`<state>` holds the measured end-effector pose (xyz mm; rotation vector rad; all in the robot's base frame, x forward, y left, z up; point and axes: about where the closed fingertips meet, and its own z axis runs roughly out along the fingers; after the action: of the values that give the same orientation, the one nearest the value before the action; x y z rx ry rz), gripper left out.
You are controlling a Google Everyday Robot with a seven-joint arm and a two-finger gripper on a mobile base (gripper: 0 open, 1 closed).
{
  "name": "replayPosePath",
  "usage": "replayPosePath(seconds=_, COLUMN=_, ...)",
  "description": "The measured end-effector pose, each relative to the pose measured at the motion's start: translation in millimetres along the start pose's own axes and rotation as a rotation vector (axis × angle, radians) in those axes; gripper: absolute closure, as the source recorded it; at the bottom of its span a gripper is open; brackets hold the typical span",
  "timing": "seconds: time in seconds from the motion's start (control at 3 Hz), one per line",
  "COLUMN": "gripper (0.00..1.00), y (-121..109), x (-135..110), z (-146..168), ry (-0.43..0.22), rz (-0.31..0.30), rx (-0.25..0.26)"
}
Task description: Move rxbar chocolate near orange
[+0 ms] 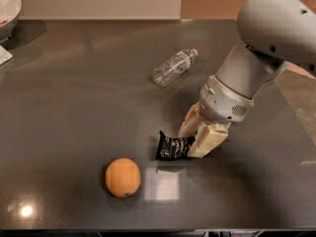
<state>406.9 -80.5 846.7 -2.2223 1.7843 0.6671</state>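
The rxbar chocolate (171,146) is a small black crinkly wrapper with pale print, lying low over the dark table right of centre. My gripper (192,142) comes down from the upper right and is opening at the bar's right end, its pale fingers (206,141) on either side of it. The bar's left end sticks out toward the left. The orange (122,177) sits on the table to the lower left of the bar, about one orange-width away, and nothing touches it.
A clear plastic bottle (174,67) lies on its side behind the gripper. A white bowl (7,11) stands at the far left back corner, with a white scrap (4,56) beside it. The table's front edge (158,229) runs just below the orange.
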Motion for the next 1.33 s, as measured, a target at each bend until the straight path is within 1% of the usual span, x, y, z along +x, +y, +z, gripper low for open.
replayPosePath(seconds=0.33, gripper=0.59, y=7.3, x=-6.7, z=6.9, ry=0.002, rz=-0.051, rx=-0.028)
replayPosePath(seconds=0.67, gripper=0.36, y=10.9, x=-12.1, z=12.2, ry=0.002, rz=-0.09, rx=-0.051)
replayPosePath(seconds=1.0, gripper=0.13, y=11.5, x=-13.4, z=15.6, ry=-0.01, rz=-0.104, rx=-0.067)
replayPosePath(seconds=1.33, gripper=0.0, y=9.7, x=-14.9, z=15.5, ry=-0.009, rz=-0.105, rx=-0.056)
